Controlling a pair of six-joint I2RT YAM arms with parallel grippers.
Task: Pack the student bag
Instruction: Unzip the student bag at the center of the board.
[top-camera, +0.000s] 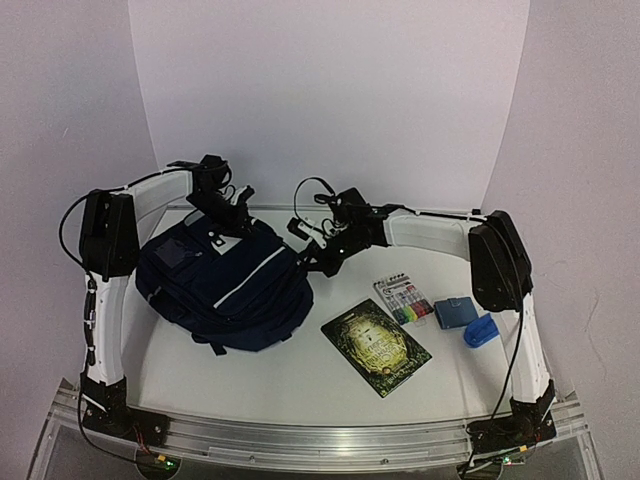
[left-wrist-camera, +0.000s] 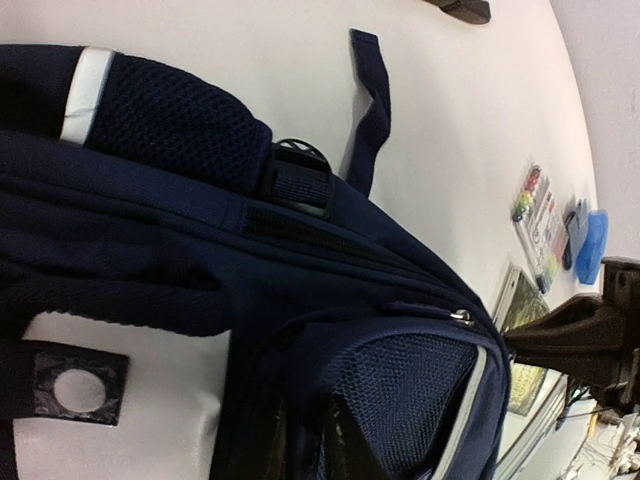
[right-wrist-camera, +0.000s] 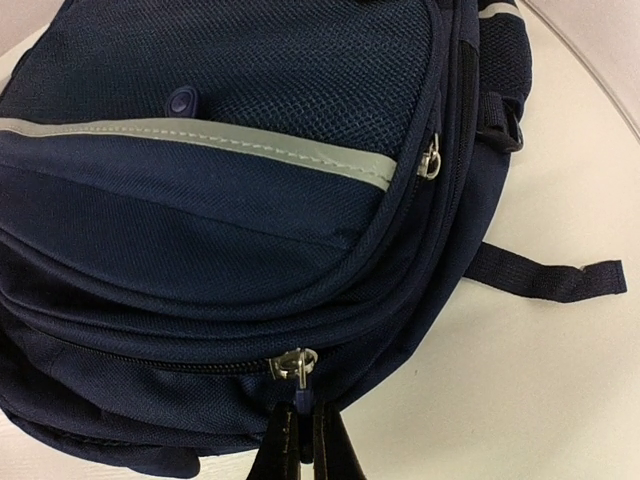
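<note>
The student bag (top-camera: 225, 280), navy with thin white stripes, lies on the table's left half. My left gripper (top-camera: 232, 212) is at the bag's far top edge. In the left wrist view its dark fingers (left-wrist-camera: 349, 444) pinch a fold of the bag (left-wrist-camera: 300, 260) beside the white patch (left-wrist-camera: 130, 400). My right gripper (top-camera: 308, 262) is at the bag's right edge. In the right wrist view that gripper (right-wrist-camera: 303, 420) is shut on the blue zipper pull (right-wrist-camera: 303, 398) hanging from a metal slider (right-wrist-camera: 293, 365) on the bag (right-wrist-camera: 200, 220). That zipper looks closed.
Right of the bag lie a dark green book (top-camera: 376, 346), a pack of coloured markers (top-camera: 404, 298), a small blue pouch (top-camera: 455, 311) and a bright blue object (top-camera: 481, 330). A loose strap (right-wrist-camera: 545, 278) trails onto the white table. White walls surround the table.
</note>
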